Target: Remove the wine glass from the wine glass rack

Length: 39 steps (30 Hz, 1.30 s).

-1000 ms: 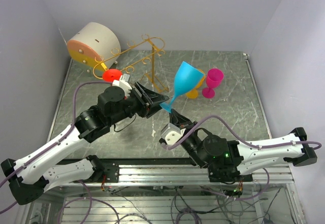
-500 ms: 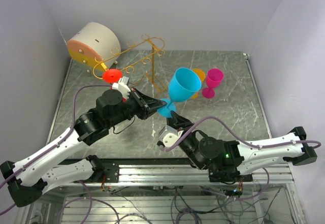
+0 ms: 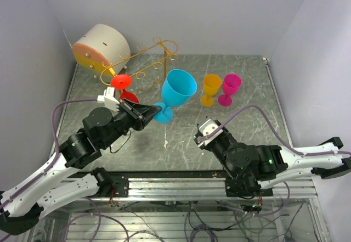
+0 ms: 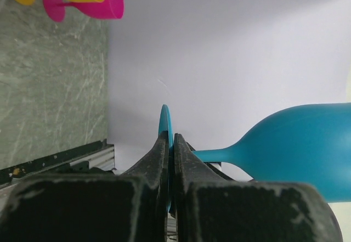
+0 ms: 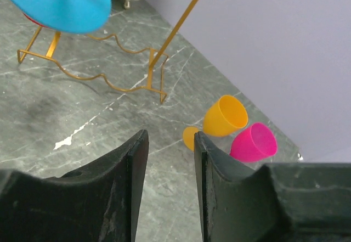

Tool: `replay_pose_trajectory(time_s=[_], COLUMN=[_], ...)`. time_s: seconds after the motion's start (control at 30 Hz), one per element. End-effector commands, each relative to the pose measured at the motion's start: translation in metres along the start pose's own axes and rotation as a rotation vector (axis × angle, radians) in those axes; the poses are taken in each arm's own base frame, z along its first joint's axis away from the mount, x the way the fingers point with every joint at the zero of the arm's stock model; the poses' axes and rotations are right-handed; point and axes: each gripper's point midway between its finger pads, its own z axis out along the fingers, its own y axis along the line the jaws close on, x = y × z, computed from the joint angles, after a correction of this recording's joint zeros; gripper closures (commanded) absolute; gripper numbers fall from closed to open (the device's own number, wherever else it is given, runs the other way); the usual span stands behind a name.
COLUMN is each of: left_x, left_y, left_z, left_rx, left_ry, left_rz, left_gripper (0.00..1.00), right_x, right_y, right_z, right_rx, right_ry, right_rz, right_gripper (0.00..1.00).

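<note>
Left fingers (image 4: 156, 168) are clamping the thin foot of the blue glass (image 3: 178, 88), mid-frame; probably light, slippery plastic. Right fingers (image 5: 129, 176) are hanging apart, empty.

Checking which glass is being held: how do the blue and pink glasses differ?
The blue glass is in the air, leaning, its foot clamped in the left tool; the pink glass stands upright on the table, untouched. Blue is apart from the orange glass; pink stands beside it. Both are stemmed and off the rack.
</note>
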Motion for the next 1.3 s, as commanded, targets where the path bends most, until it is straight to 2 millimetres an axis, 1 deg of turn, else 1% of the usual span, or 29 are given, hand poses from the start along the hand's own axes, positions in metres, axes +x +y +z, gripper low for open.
replay_pose_trajectory(time_s=[0.0,0.1,0.17,0.2,0.23,0.27,0.3,0.4,0.43,0.47,0.53,0.57,0.6,0.63,0.7,0.77,0.87,0.9,0.93,0.97,1.03,1.07,1.13,1.27], left_x=[-0.029,-0.04,-0.048,-0.052,-0.055,-0.058,-0.061,-0.069,-0.071,-0.072,-0.074,-0.075,-0.076,-0.078,-0.079,-0.079,-0.071,-0.067,-0.063,-0.059,-0.055,-0.053,-0.051,-0.053], left_y=[0.006,0.009,0.012,0.012,0.01,0.011,0.009,0.006,0.004,0.002,0.0,-0.001,-0.001,-0.002,0.0,0.0,0.002,0.003,0.005,0.007,0.013,0.015,0.017,0.018], left_z=[-0.012,-0.025,-0.035,-0.039,-0.045,-0.049,-0.054,-0.066,-0.07,-0.073,-0.077,-0.078,-0.079,-0.081,-0.082,-0.081,-0.07,-0.064,-0.058,-0.054,-0.046,-0.044,-0.042,-0.046], left_rx=[-0.027,-0.036,-0.045,-0.045,-0.041,-0.045,-0.045,-0.051,-0.052,-0.054,-0.06,-0.068,-0.076,-0.083,-0.114,-0.135,-0.168,-0.176,-0.186,-0.196,-0.22,-0.226,-0.218,-0.216], left_ry=[-0.141,-0.192,-0.223,-0.241,-0.254,-0.266,-0.277,-0.304,-0.31,-0.313,-0.317,-0.319,-0.32,-0.325,-0.321,-0.305,-0.247,-0.222,-0.197,-0.174,-0.141,-0.13,-0.12,-0.125], left_rz=[0.067,0.09,0.1,0.107,0.111,0.116,0.122,0.144,0.154,0.168,0.201,0.219,0.242,0.27,0.327,0.401,0.512,0.544,0.575,0.597,0.633,0.646,0.661,0.669], left_gripper=[0.93,0.93,0.93,0.93,0.93,0.93,0.93,0.93,0.93,0.93,0.93,0.93,0.93,0.93,0.93,0.93,0.93,0.93,0.93,0.93,0.93,0.93,0.93,0.93], right_x=[0.011,0.014,0.017,0.022,0.027,0.036,0.04,0.047,0.043,0.044,0.043,0.04,0.034,0.024,-0.006,-0.042,-0.09,-0.098,-0.104,-0.108,-0.108,-0.106,-0.099,-0.093], right_y=[-0.006,-0.013,-0.021,-0.02,-0.026,-0.034,-0.041,-0.048,-0.054,-0.053,-0.055,-0.054,-0.051,-0.046,-0.036,-0.018,0.007,0.011,0.013,0.012,0.003,-0.003,-0.01,-0.013], right_z=[-0.004,-0.002,0.006,0.013,0.024,0.035,0.047,0.065,0.073,0.08,0.093,0.098,0.102,0.103,0.097,0.081,0.05,0.041,0.034,0.031,0.03,0.031,0.032,0.033], right_rx=[0.044,0.107,0.152,0.161,0.178,0.184,0.187,0.205,0.211,0.189,0.137,0.096,0.039,-0.025,-0.166,-0.355,-0.649,-0.712,-0.749,-0.758,-0.712,-0.678,-0.625,-0.597], right_ry=[0.041,0.05,0.07,0.092,0.12,0.163,0.183,0.247,0.268,0.3,0.358,0.374,0.374,0.359,0.297,0.216,0.096,0.08,0.074,0.071,0.076,0.082,0.101,0.118], right_rz=[0.052,0.037,0.046,0.042,0.062,0.071,0.106,0.159,0.2,0.223,0.323,0.383,0.439,0.491,0.577,0.648,0.698,0.708,0.721,0.73,0.737,0.736,0.726,0.706], right_gripper=[0.58,0.52,0.5,0.49,0.49,0.49,0.49,0.51,0.51,0.51,0.52,0.55,0.6,0.69,1.0,1.0,1.0,0.98,0.83,0.7,0.59,0.56,0.55,0.55])
